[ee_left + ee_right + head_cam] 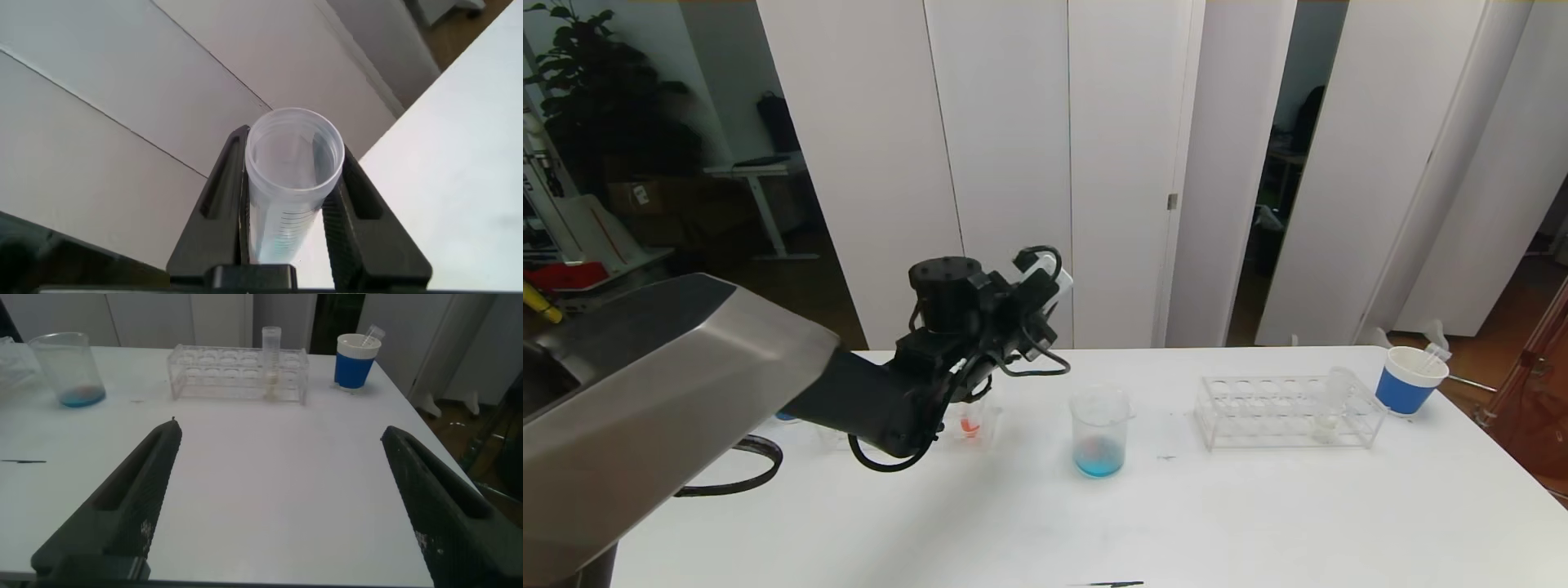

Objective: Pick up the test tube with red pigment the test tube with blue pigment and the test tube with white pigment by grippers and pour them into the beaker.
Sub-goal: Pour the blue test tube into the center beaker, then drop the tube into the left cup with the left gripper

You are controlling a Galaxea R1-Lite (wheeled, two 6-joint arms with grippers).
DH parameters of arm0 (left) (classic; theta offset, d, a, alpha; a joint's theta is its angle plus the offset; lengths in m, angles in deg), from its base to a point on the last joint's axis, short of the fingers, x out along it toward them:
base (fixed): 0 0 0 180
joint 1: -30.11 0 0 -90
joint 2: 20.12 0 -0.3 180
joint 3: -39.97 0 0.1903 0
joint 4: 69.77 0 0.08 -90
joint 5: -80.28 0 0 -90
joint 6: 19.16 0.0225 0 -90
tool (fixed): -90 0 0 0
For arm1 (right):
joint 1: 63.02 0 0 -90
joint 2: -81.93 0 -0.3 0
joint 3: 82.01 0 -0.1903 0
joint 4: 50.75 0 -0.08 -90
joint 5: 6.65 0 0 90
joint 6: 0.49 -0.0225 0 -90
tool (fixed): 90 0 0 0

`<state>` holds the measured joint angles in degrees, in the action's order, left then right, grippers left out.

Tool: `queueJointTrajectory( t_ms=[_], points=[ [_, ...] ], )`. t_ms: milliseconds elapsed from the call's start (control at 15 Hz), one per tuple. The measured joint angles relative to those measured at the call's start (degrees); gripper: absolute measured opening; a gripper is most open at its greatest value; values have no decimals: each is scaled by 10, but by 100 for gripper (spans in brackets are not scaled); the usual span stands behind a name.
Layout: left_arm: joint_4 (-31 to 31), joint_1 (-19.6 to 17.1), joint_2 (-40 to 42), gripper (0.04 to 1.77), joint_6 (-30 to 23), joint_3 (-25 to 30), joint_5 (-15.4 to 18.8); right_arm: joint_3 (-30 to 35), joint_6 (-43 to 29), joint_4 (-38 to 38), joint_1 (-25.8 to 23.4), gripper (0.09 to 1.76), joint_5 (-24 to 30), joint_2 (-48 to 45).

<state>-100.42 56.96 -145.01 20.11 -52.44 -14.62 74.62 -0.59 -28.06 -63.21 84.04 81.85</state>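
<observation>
A clear tube [290, 184] is clamped between the fingers [225, 204] of the left gripper [1045, 286], its long axis tilted and its open mouth raised toward the wall panels; it still holds a little blue liquid. The left arm is held above the table [1258, 506], left of the beaker [1100, 431], which holds blue liquid. The test tube with white pigment [270, 363] stands upright in the rack [237, 371]. The right gripper [286, 506] is spread wide, grasping nothing.

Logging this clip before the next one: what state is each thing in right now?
left gripper: shut on a clear tube with a little blue liquid in it, raised left of the beaker
right gripper: open, holding nothing
beaker: upright, blue liquid at bottom
white-pigment tube: upright in rack
blue paper cup: upright
</observation>
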Motion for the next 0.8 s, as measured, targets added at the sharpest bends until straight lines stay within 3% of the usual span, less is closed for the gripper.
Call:
queueJointTrajectory(
  t_ms=[200, 600, 800],
  points=[
    [139, 2, 51, 59, -151, -11, -24, 0, 0, 0, 0, 175, 0, 0],
    [421, 9, 152, 59, -439, -47, -20, 0, 0, 0, 0, 175, 0, 0],
    [447, 10, 198, 59, -502, -54, -40, 0, 0, 0, 0, 175, 0, 0]
  ],
)
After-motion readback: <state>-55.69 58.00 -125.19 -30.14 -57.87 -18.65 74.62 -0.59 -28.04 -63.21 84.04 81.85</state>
